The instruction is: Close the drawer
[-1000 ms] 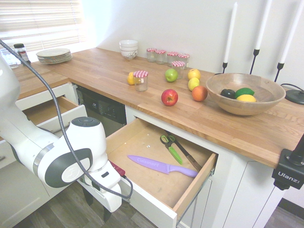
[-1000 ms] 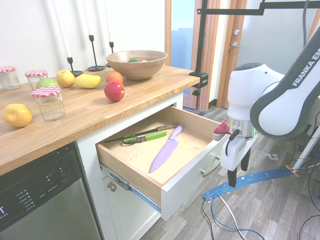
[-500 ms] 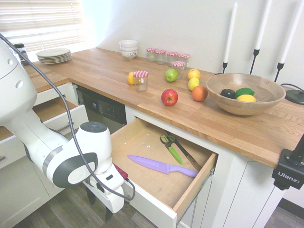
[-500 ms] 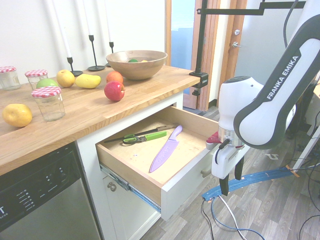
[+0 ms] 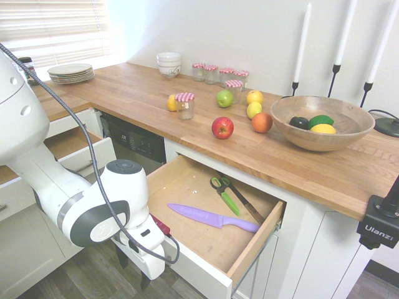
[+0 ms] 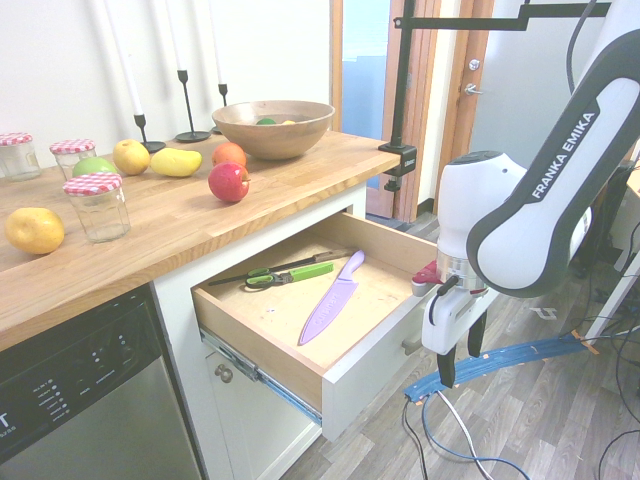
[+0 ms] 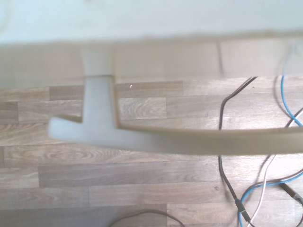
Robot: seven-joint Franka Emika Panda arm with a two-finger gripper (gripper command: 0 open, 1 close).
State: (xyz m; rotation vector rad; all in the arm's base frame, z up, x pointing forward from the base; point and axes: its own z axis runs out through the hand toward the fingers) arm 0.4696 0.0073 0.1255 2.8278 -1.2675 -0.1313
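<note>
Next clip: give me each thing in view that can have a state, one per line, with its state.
drawer: pulled far out, contents exposed
narrower drawer: partly open
gripper: open, pointing down, in front of the drawer's white front, holding nothing
purple knife: lying flat in the drawer
green scissors: closed, lying flat in the drawer
jars: lids on

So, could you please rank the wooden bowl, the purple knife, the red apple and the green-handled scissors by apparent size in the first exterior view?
1. Round wooden bowl, clearly largest.
2. Purple knife.
3. Green-handled scissors, shorter than the knife.
4. Red apple, smallest, though it sits farther from the camera than the drawer items.
</note>
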